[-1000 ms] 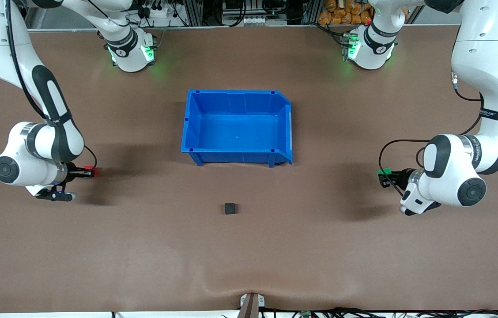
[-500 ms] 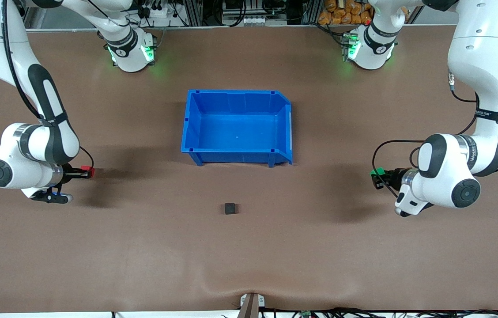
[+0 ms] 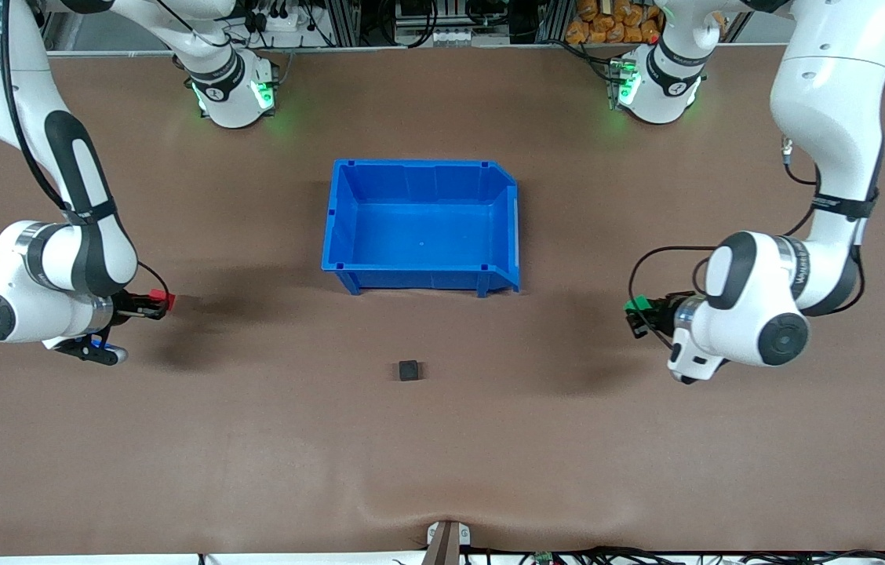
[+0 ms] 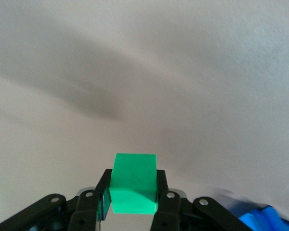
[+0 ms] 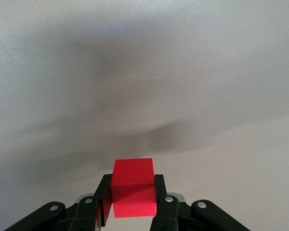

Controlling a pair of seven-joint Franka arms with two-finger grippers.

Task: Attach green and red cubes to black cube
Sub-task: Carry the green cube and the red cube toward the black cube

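The blue bin [image 3: 420,226] is the one tall obstacle, standing mid-table toward the edge where the arm bases are, and a strip of bare tabletop [image 3: 442,455] runs between it and the black cube [image 3: 409,370], which sits low and alone nearer the front camera. From the right gripper [image 3: 162,303], clamped on the red cube [image 3: 168,298] toward its own end of the table, the way to the black cube is unobstructed brown surface. The left gripper [image 3: 635,314], clamped on the green cube [image 3: 635,304] toward the left arm's end, has equally bare surface between it and the black cube.
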